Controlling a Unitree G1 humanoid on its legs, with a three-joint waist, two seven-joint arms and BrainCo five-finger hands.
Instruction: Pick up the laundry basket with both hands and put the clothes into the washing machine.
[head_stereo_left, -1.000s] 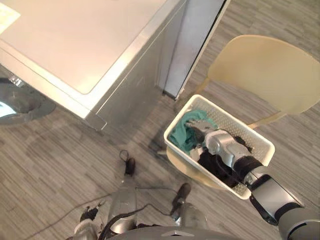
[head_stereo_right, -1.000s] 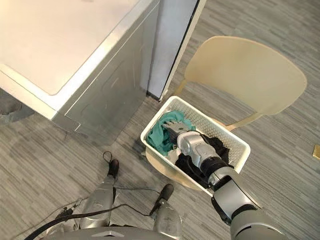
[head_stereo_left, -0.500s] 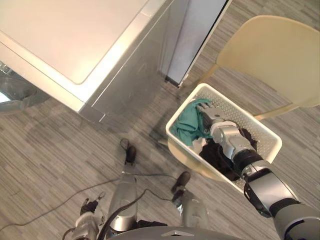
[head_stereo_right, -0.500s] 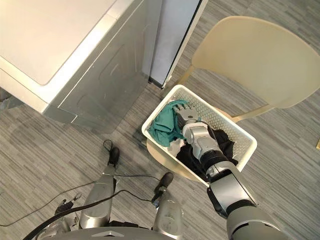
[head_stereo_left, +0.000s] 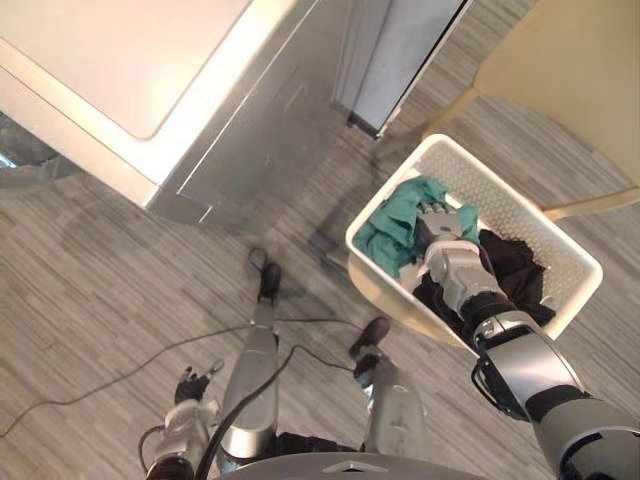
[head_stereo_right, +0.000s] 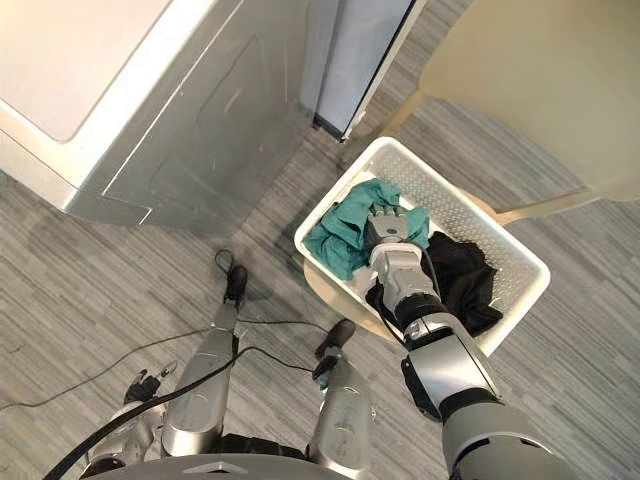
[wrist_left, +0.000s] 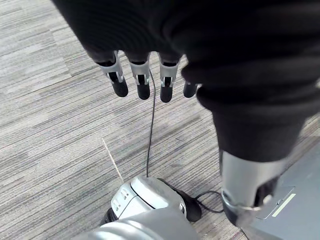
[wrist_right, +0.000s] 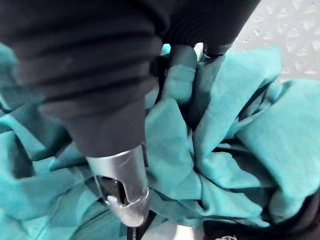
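Arm outstretched, the right hand (head_stereo_right: 393, 255) lies palm-down in the laundry basket (head_stereo_right: 465, 200), fingers buried in folds of a teal garment (head_stereo_right: 340, 235); whether they grip it cannot be told. The left hand (wrist_left: 142, 82) hangs over the floor (head_stereo_left: 120, 280), fingers straight and holding nothing. The white basket's long axis runs from near the washing machine (head_stereo_left: 260, 130) toward the robot's right, with dark clothes (head_stereo_right: 460, 275) at that end. Open floor separates basket and machine.
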